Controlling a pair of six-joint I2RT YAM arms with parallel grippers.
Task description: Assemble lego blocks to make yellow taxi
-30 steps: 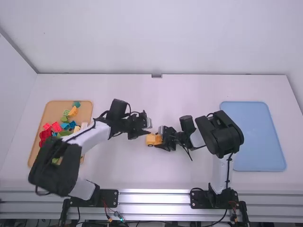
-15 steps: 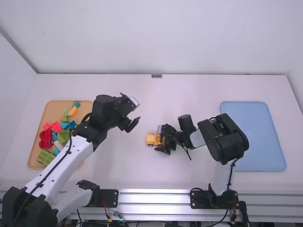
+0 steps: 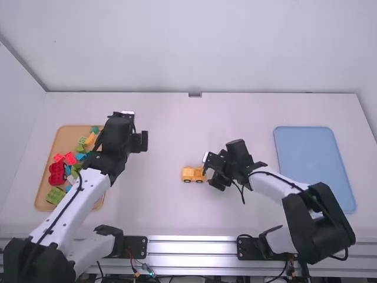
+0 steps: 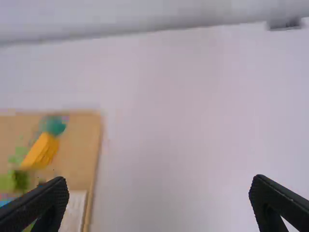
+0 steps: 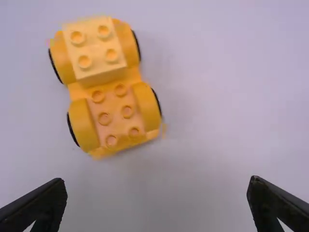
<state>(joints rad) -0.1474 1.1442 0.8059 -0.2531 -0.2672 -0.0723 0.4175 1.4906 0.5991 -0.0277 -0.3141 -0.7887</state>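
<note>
Clearly, in the middle of the surface [image 3: 177, 218], a small yellow car [image 3: 193, 174], upright on its wheels [image 3: 187, 181], with a pale yellow block [image 5: 94, 48] on one end and bare studs [image 5: 104, 118] on the other. Just beside it, the right gripper [image 3: 212, 171], jaws wide apart, nothing held. Over by the wooden tray [image 3: 66, 138] of loose blocks [image 3: 57, 174], the left gripper [image 4: 158, 186], jaws also well spread and empty.

Expect a light, stiff plastic body, hard to damage but smooth enough to slip from a careless pinch, and probably free to roll at a nudge. To lift or steady, best to reach low and take hold across both rounded flanks [image 5: 83, 124], square to the car's length. Better not to grip by the pale block alone, for fear of popping it off the base. Probably partly built, with more to add on the bare studs: brace the base first, line up the next block, then press straight down, firmly, without shoving sideways.
</note>
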